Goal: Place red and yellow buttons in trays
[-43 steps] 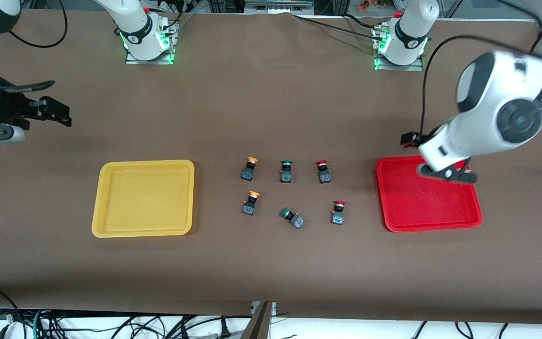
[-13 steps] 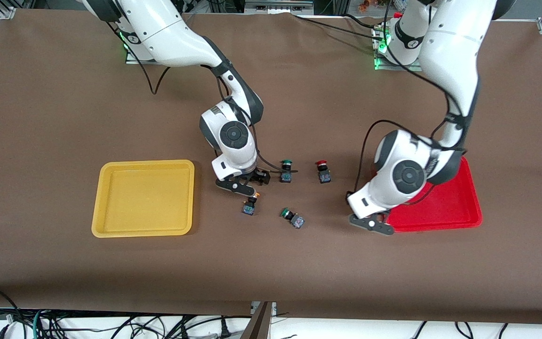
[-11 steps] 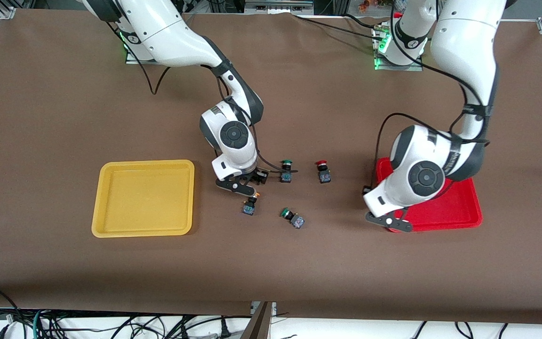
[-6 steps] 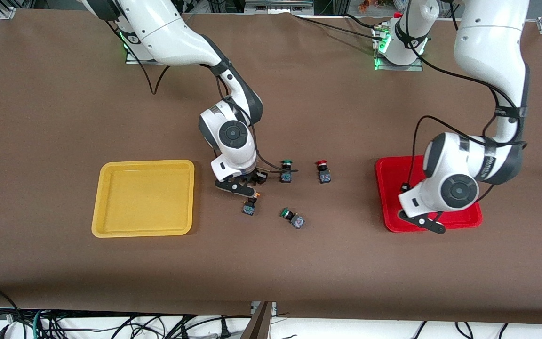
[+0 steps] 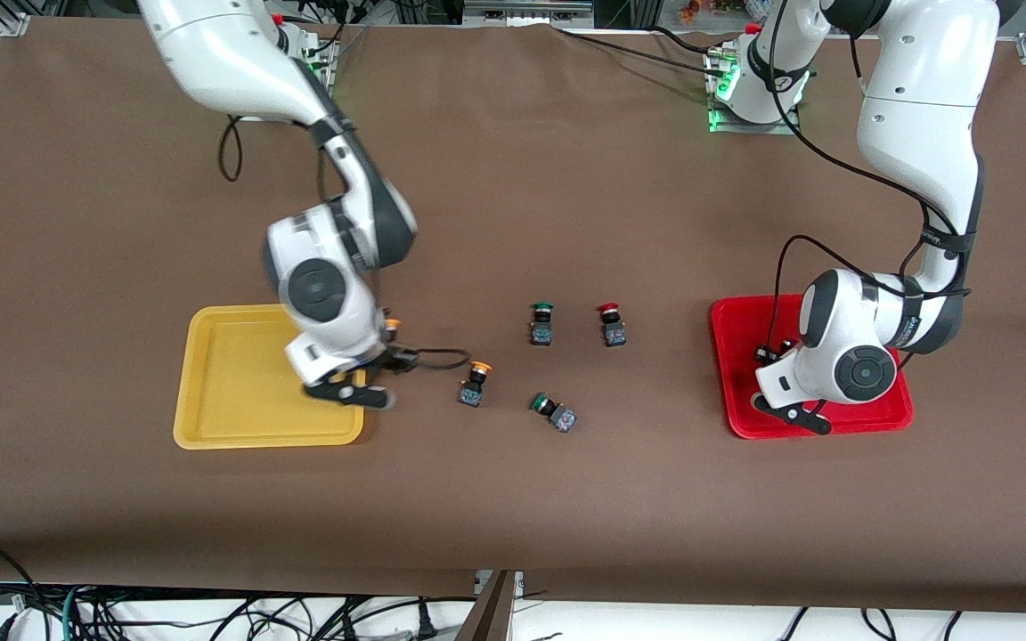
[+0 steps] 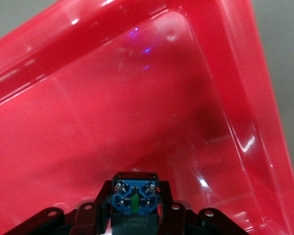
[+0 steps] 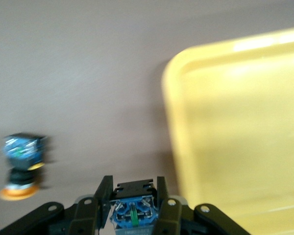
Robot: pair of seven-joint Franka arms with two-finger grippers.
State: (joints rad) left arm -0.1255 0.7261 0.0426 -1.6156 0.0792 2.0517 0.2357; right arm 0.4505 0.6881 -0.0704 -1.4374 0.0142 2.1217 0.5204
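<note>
Your left end effector [image 6: 134, 223] pinches one dark-bodied push-button switch [image 6: 135, 201] over the shallow red plastic tray [image 5: 731, 356]; your right end effector [image 7: 133, 220] clamps another blocky switch [image 7: 134, 208] at the yellow plastic tray's [image 5: 210, 392] rim. They look light, rigid and top-heavy: grip the square bodies, not the caps.

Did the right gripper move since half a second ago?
Yes. The right gripper, shut on a yellow button, went from beside the green button toward the yellow tray, and is now over its edge.

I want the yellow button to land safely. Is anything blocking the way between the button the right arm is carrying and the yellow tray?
Nothing visible is in the way. The right gripper holds the yellow button at the rim of the yellow tray, whose visible floor looks bare.
</note>
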